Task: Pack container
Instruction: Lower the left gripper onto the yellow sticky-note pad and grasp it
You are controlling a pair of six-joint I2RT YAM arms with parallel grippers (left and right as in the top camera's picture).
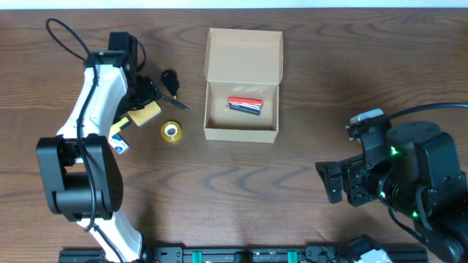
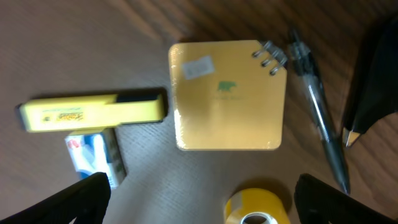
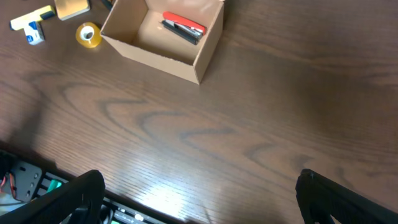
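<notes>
The container (image 1: 243,55) is a tan cardboard box at the table's back middle, flap lid folded open behind it. Inside lies a red and black stapler (image 1: 244,105). The right wrist view shows the container (image 3: 158,55) and stapler (image 3: 183,26) at the upper left. My left gripper (image 1: 146,98) hangs open over loose stationery left of the box. Below it lie a tan spiral notepad (image 2: 227,96), a yellow tape roll (image 2: 256,208), a pen (image 2: 317,115) and a yellow cutter (image 2: 93,111). Nothing sits between the left gripper's (image 2: 202,205) fingers. My right gripper (image 1: 333,183) is open and empty over bare wood at the right.
A black rounded object with a narrow tip lies just beyond the notepad (image 1: 142,113). The tape roll (image 1: 171,131) sits between the notepad and the box. A small blue and white item (image 2: 93,155) lies by the cutter. The table's front edge with a rail shows under the right gripper (image 3: 199,202).
</notes>
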